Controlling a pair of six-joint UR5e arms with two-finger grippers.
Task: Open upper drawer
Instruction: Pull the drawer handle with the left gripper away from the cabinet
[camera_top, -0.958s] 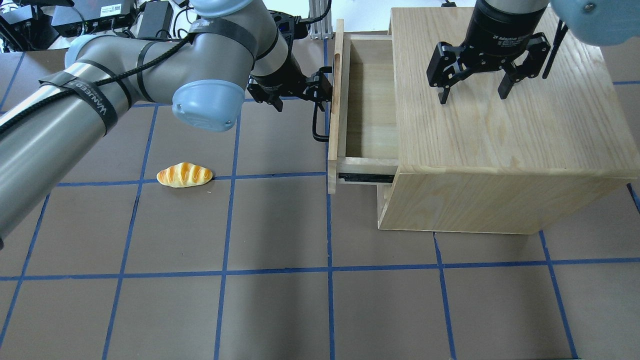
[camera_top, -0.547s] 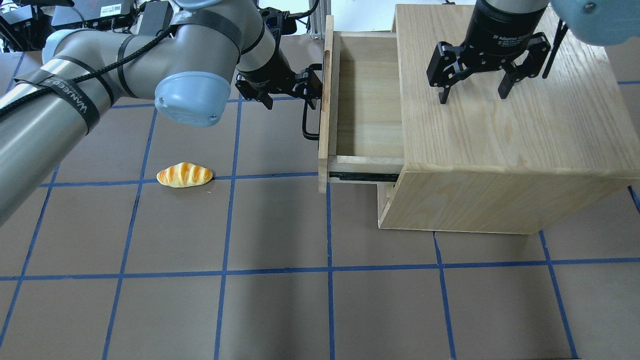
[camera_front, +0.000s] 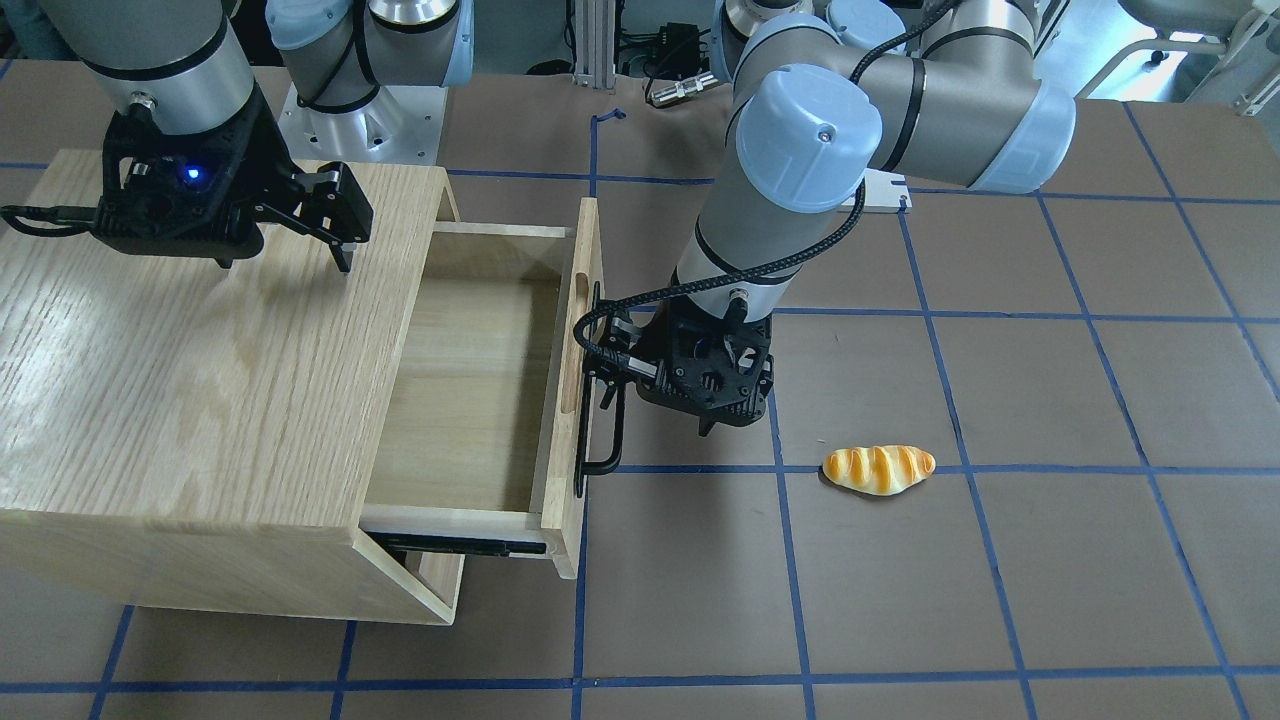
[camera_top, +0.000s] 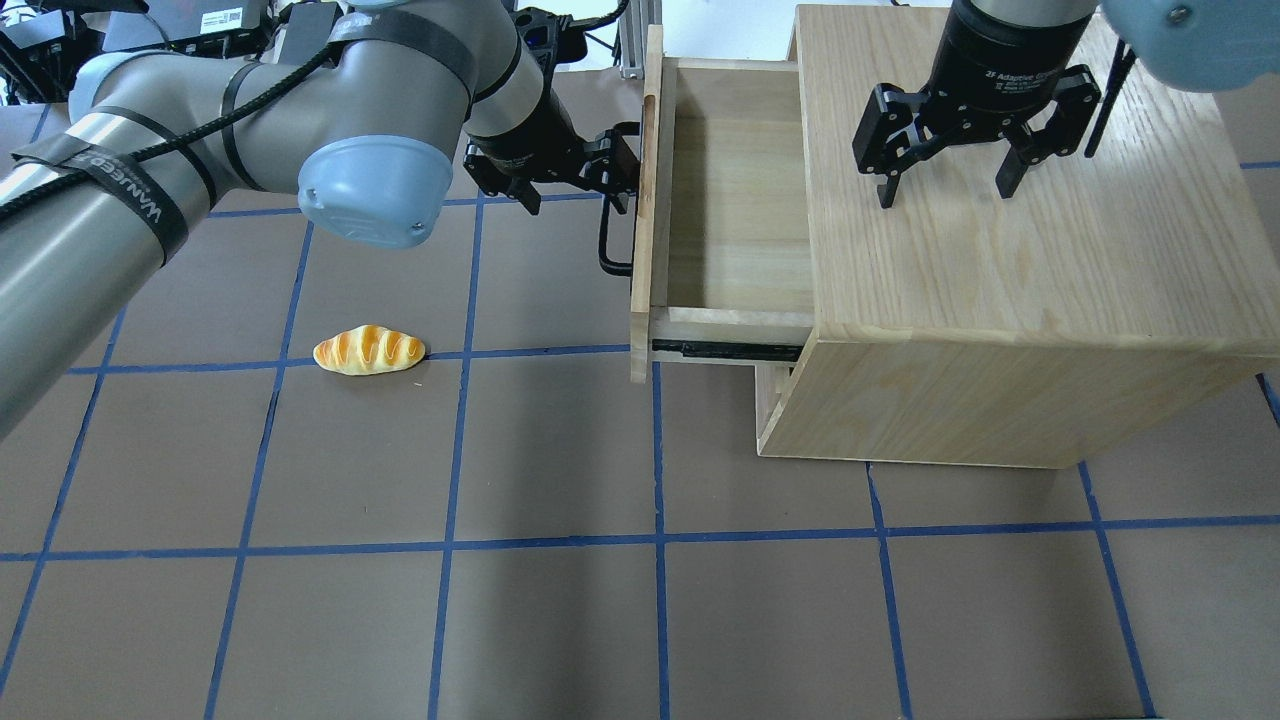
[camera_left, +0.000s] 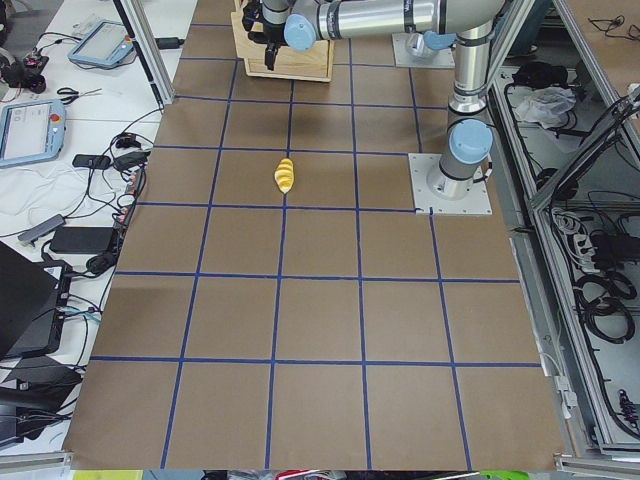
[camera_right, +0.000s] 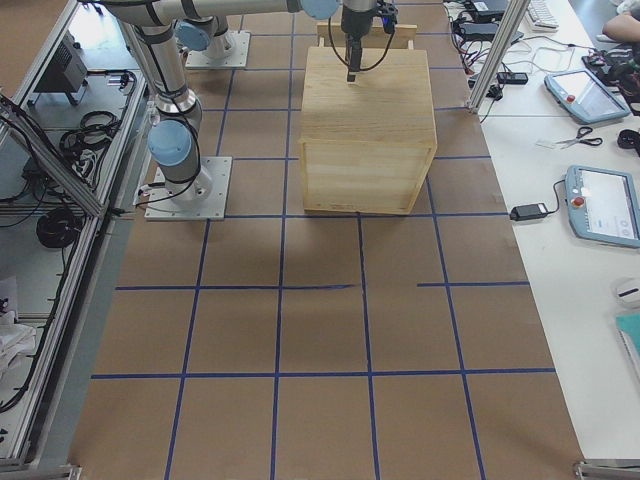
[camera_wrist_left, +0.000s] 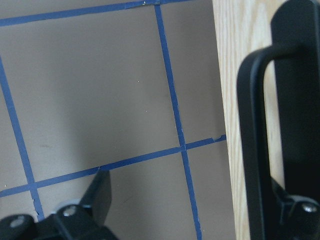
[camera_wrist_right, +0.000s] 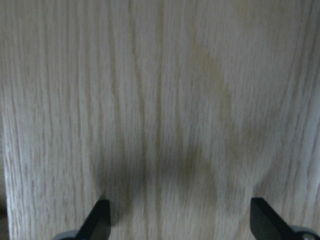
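Note:
The upper drawer (camera_top: 735, 200) is pulled well out of the oak-grain cabinet (camera_top: 1000, 290), and its inside is bare. Its front panel (camera_top: 643, 210) carries the long black bar handle (camera_top: 606, 245). My left gripper (camera_top: 622, 172) is open and straddles the handle. In the left wrist view the bar (camera_wrist_left: 250, 150) lies close to one finger (camera_wrist_left: 295, 210), and the other finger (camera_wrist_left: 95, 200) is far off. In the front-facing view the left gripper (camera_front: 603, 365) is at the handle (camera_front: 598, 440). My right gripper (camera_top: 947, 190) hangs open and empty just above the cabinet top (camera_wrist_right: 160, 100).
A toy bread roll (camera_top: 369, 350) lies on the brown mat to the left of the drawer, and also shows in the front-facing view (camera_front: 879, 469). The lower front panel (camera_top: 768, 395) is closed under the drawer. Cables and electronics (camera_top: 190, 30) sit at the table's far edge.
The upper drawer has slid further out of the cabinet, toward the view's left. My left gripper moved with the handle. The right gripper has not moved.

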